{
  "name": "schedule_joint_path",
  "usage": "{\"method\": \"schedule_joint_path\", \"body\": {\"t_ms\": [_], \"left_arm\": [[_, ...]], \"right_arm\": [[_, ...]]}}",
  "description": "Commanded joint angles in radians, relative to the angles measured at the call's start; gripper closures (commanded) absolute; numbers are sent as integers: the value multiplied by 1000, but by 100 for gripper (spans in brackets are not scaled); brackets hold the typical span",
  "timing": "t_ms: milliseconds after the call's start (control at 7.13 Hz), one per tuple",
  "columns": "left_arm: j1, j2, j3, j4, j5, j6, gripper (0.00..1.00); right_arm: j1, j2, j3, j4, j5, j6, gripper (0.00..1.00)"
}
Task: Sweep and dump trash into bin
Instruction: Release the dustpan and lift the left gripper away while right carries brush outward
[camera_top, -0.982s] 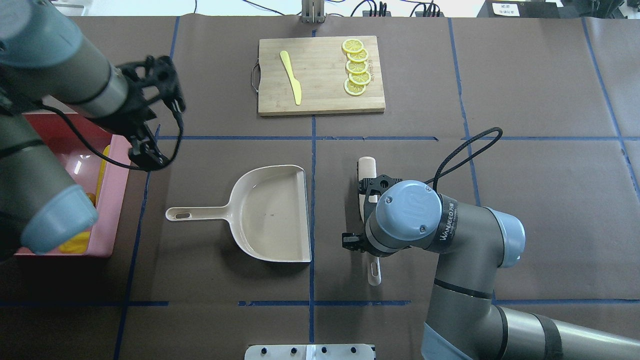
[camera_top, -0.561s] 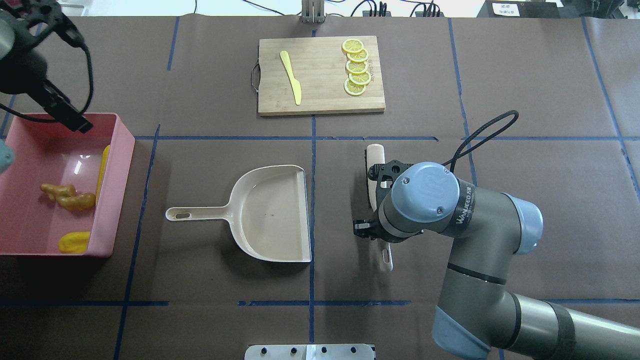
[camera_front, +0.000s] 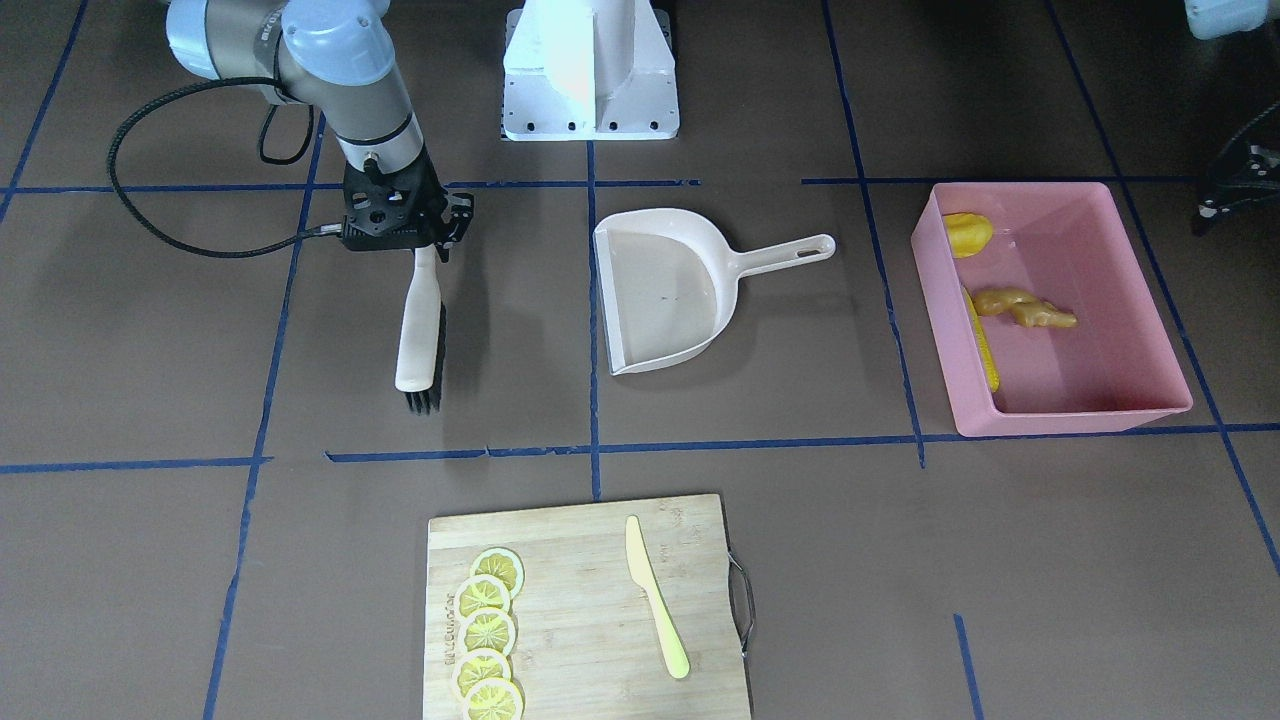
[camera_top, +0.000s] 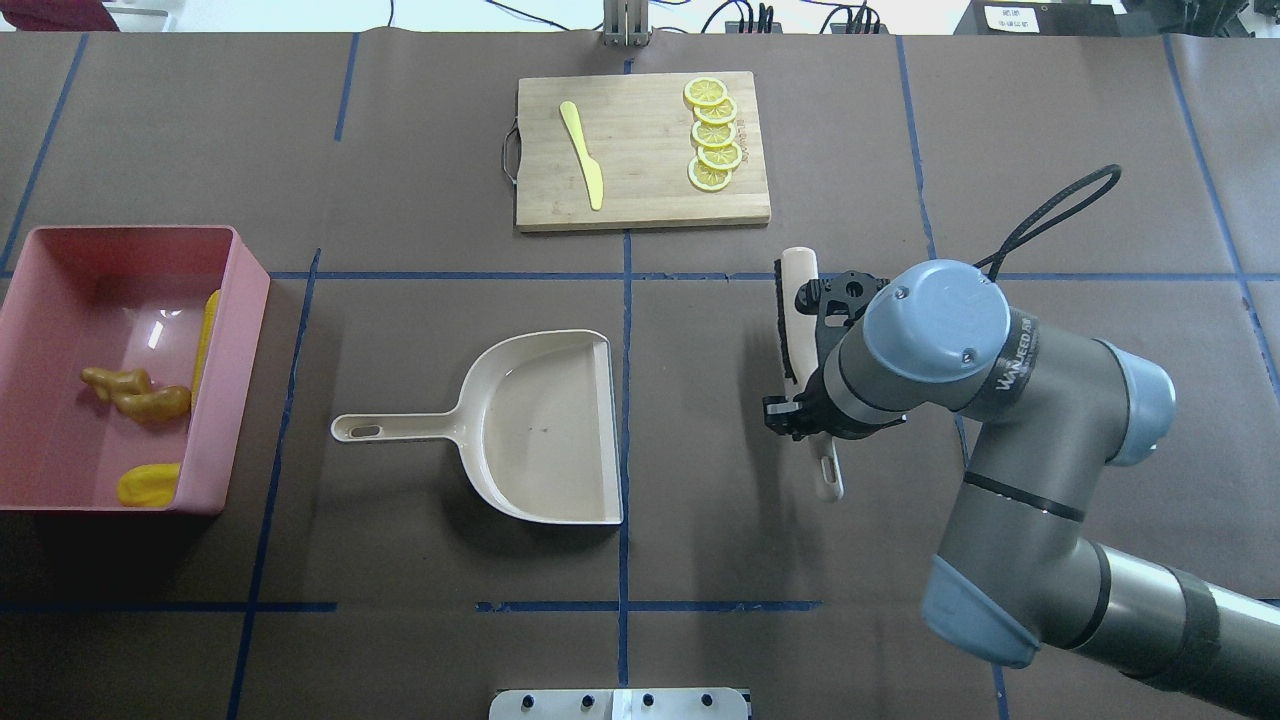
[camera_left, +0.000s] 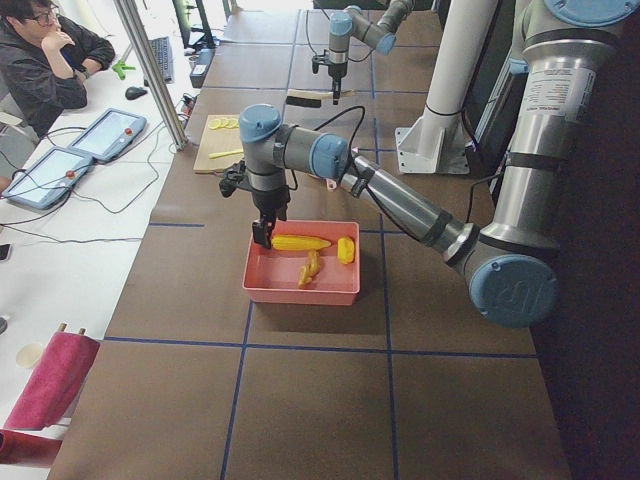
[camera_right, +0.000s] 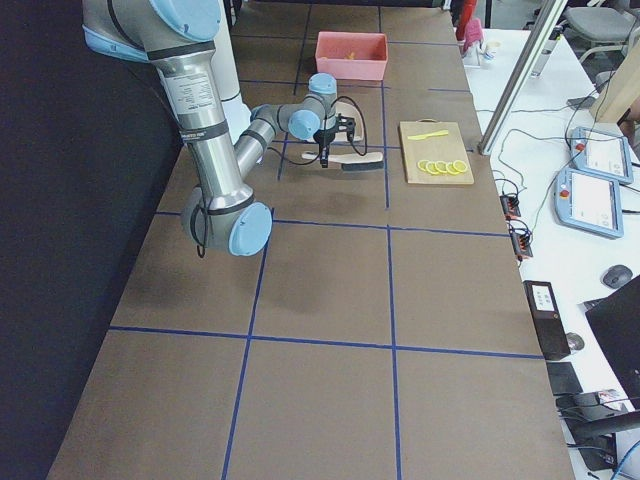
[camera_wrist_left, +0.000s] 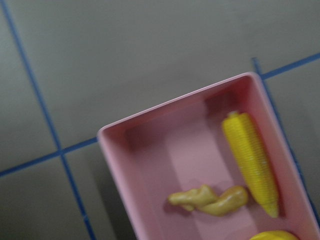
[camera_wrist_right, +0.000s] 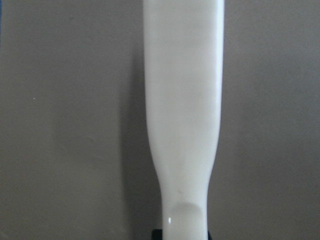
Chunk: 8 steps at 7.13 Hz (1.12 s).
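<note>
Right gripper (camera_front: 428, 248) grips stiff, likely light brush (camera_front: 418, 335) by handle; left gripper (camera_left: 262, 232) open and empty. Trash (camera_front: 1022, 307) in bin (camera_front: 1080, 419).

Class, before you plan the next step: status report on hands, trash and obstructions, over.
Right hand shut on brush. Left hand raised near bin, open and empty. Corn, ginger, lump in bin. Dustpan empty; nothing blocking bin.

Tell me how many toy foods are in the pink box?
3, all in the box: corn along one wall, ginger beside it, yellow lump in a corner. None seems hidden.
</note>
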Motion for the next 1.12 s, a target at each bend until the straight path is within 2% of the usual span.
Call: {"method": "schedule_joint_path", "body": {"t_ms": [0,140,281,561,842,982], "left_arm": [[-101,51,121,-11,-61,77,0],[-137,47,173,-16,-64,96,0],[-147,57,180,-36,-62,113,0],[-168,86,179,-31,-64,185,0],[-168,87,180,-31,-64,184,0],[-168,87,180,-31,-65,184,0]], "right_arm": [[80,-124,67,0,32,-149,100],[132,-188,86,5,44,-229,100],[201,-256,89,14,80,-316,100],[304,-366,101,18,96,-499,100],[382,-559,72,269,163,-543,100],[405,-618,39,337,202,-546,100]]}}
